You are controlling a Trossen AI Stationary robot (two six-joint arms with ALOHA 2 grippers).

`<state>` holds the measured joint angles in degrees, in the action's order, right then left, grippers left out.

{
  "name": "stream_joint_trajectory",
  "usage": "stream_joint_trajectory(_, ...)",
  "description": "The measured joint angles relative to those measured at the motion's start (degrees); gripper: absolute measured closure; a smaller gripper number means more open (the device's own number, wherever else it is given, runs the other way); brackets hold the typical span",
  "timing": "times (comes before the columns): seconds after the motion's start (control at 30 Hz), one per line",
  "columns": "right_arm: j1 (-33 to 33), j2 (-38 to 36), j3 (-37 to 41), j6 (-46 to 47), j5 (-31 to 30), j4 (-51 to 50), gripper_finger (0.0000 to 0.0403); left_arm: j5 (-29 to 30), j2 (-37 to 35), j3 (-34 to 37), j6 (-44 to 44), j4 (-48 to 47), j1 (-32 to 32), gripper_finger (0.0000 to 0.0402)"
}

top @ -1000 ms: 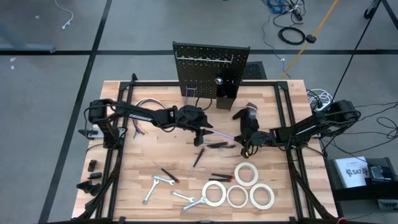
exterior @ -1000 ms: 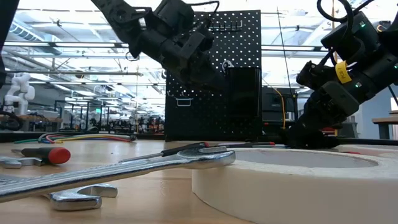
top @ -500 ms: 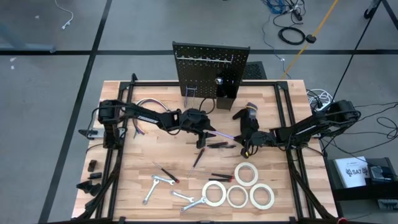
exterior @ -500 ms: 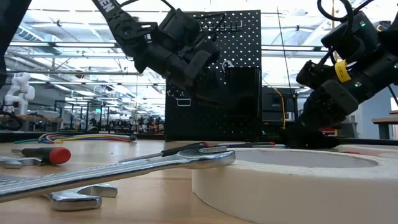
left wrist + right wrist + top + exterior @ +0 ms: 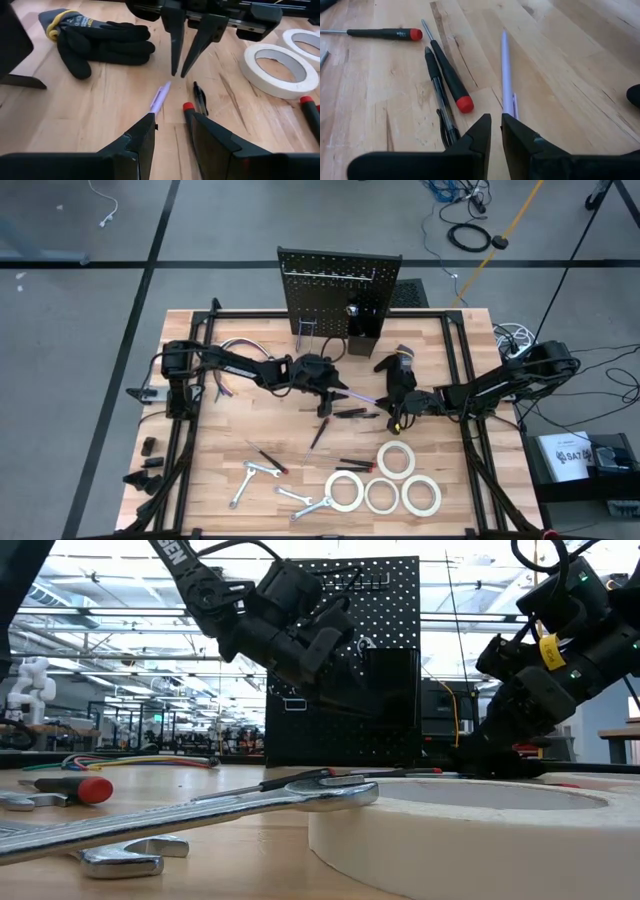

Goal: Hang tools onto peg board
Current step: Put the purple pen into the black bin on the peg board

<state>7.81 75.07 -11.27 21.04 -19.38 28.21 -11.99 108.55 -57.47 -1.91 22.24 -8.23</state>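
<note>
A purple pen [image 5: 362, 395] lies flat on the table between my two grippers. My left gripper [image 5: 170, 131] is open and hovers above the pen's left end; the low view shows it [image 5: 322, 648] raised off the table. My right gripper [image 5: 177, 75] is slightly open, fingers pointing down at the pen's right end [image 5: 512, 109]. Screwdrivers [image 5: 318, 435], silver wrenches [image 5: 250, 478] and white tape rolls [image 5: 395, 460] lie on the near half of the table. The black peg board [image 5: 338, 290] stands upright at the far edge. My right gripper has its fingertips [image 5: 174, 70] right at the purple pen's end [image 5: 166, 87], coming from above. The pen lies flat on the wood. Whether the tips touch it, I cannot tell.
A black glove [image 5: 400, 365] lies on the far side of the right gripper. A black pen and a red-capped screwdriver [image 5: 451, 80] lie beside the purple pen. A bundle of coloured cables [image 5: 235, 350] sits by the left arm.
My left arm has come down a little, carrying its gripper closer to the purple pen and the right gripper. The pen and the tools have stayed in place.
</note>
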Motion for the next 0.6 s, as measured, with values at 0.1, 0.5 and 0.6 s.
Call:
stream_joint_trajectory(0.1,0.0,0.0,0.0,-0.5,-0.22,0.02,0.0364,0.0,0.0,0.0,-0.17,0.16,-0.02,0.0272)
stream_joint_trajectory(0.5,0.0,0.0,0.0,-0.4,-3.06,-0.88,0.0364,-0.02,0.0,0.0,-0.35,0.05,0.0,0.0272)
stream_joint_trajectory(0.6,0.0,0.0,0.0,-0.29,-3.08,-0.65,0.0364,-0.02,0.0,0.0,-0.34,0.03,0.03,0.0272)
